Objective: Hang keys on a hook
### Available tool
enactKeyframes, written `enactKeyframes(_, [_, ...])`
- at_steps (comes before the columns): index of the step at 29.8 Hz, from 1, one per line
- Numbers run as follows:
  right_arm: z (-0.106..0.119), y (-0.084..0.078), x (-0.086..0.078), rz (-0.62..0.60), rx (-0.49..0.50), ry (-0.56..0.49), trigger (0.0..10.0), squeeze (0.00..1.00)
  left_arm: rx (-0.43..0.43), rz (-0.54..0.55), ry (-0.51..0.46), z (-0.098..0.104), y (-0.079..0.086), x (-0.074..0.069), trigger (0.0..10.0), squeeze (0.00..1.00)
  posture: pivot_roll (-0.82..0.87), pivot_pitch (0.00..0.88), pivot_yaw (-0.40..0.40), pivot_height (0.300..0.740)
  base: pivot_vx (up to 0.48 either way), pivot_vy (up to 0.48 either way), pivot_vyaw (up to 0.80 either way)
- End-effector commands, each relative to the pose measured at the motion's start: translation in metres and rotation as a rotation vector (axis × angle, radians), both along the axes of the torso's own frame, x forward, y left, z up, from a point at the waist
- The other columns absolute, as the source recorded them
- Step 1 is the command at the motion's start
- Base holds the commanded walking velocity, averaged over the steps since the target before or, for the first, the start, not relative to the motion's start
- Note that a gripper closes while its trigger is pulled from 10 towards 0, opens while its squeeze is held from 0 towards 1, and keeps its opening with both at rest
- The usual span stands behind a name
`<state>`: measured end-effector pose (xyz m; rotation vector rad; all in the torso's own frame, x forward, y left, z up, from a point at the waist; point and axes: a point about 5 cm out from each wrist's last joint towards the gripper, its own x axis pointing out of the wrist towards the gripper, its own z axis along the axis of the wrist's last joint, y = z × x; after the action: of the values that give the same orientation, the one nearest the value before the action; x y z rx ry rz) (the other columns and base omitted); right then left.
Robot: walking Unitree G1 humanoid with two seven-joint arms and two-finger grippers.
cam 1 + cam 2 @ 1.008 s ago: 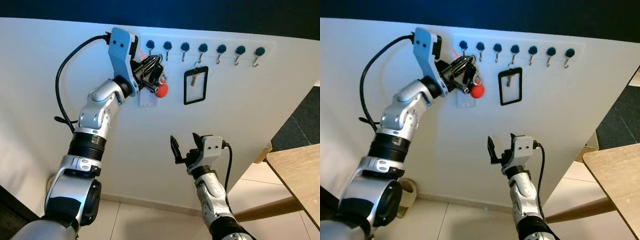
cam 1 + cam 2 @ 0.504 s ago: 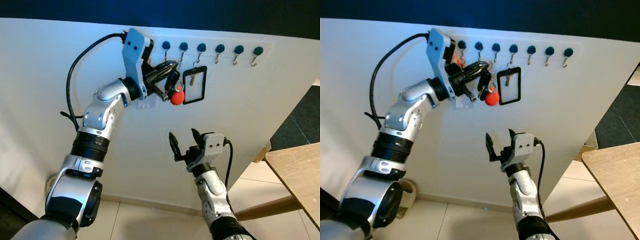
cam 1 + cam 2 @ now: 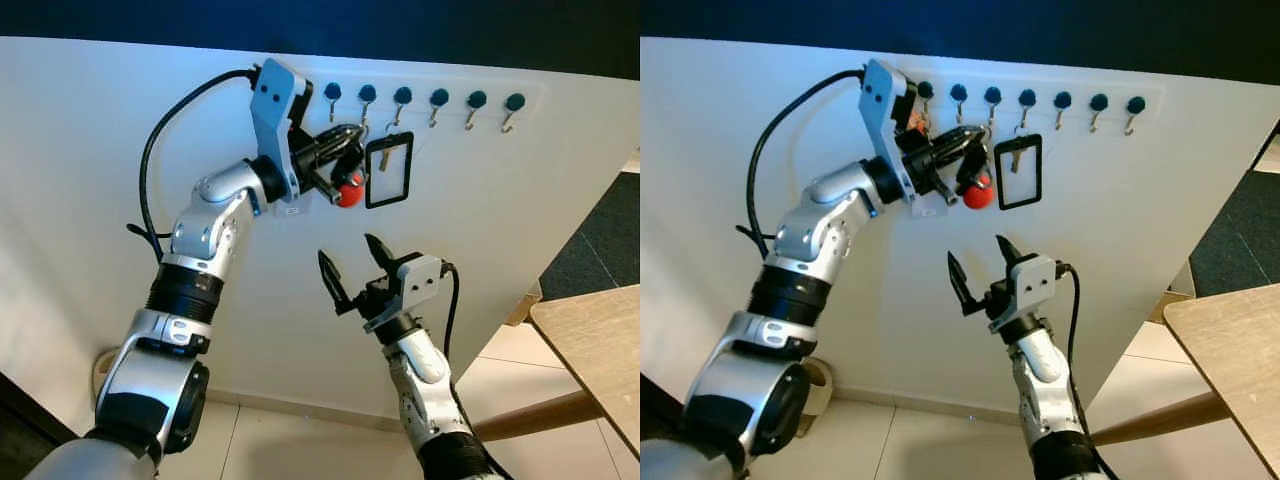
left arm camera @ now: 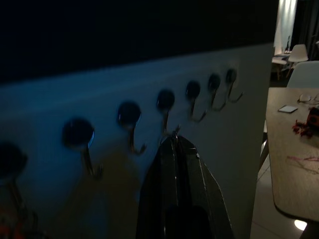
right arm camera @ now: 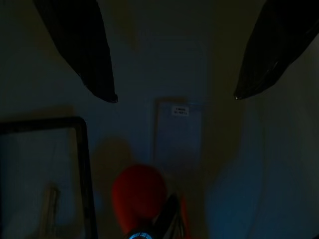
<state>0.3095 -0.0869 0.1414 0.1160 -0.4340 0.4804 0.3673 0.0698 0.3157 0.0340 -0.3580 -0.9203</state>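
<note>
Left eye view puts the left gripper [image 3: 338, 160] high against the white wall [image 3: 80, 180], its fingers clamped together on the keys [image 3: 345, 150], a bunch on a metal ring with a round red fob [image 3: 349, 193] dangling below; the ring sits right at the third hook [image 3: 366, 106] of the row of hooks [image 3: 440, 104], whether touching it or just short I cannot tell, and just beside the black-framed badge holder [image 3: 389, 171] that hangs from the next hook. The bunch looks light but loose: stiff metal pieces free to swing and slip on the ring, so the ring itself seems the place to grip, leaving its open loop free to pass over the hook tip. In the left wrist view the pinched fingertips [image 4: 175, 149] point straight at a hook. Set against a second ago, the left gripper and its keys have travelled along the row from the first hooks to the third, with only a small lift in the last half second. The right gripper [image 3: 350, 265], held lower in front of the wall, has its fingers spread about as wide as before and grips nothing
</note>
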Motion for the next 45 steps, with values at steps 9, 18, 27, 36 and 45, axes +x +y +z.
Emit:
enactKeyframes(9, [0.008, 0.000, -0.001, 0.002, 0.024, -0.017, 10.0, 0.00, -0.051, -0.002, 0.013, 0.007, -0.004, 0.003, 10.0, 0.00, 0.03, 0.043, -0.006, 0.740, 0.000, 0.000, 0.00])
enactKeyframes(18, [0.009, 0.000, -0.001, 0.000, 0.033, -0.008, 10.0, 0.00, -0.056, -0.074, 0.034, 0.009, -0.014, 0.002, 10.0, 0.00, 0.03, 0.048, -0.002, 0.740, 0.000, 0.000, 0.00])
enactKeyframes(27, [0.010, -0.001, -0.001, -0.005, 0.038, 0.000, 10.0, 0.00, -0.034, 0.000, 0.090, 0.003, -0.014, 0.012, 10.0, 0.00, 0.03, 0.055, 0.002, 0.740, 0.000, 0.000, 0.00])
enactKeyframes(36, [0.010, -0.001, -0.002, -0.002, 0.042, 0.007, 10.0, 0.00, -0.068, 0.065, 0.123, 0.004, -0.005, 0.019, 10.0, 0.00, 0.03, 0.057, 0.000, 0.740, 0.000, 0.000, 0.00])
enactKeyframes(45, [0.010, -0.001, -0.002, 0.003, 0.039, 0.009, 10.0, 0.00, -0.126, 0.084, 0.148, 0.004, 0.009, 0.021, 10.0, 0.00, 0.03, 0.059, -0.005, 0.740, 0.000, 0.000, 0.00])
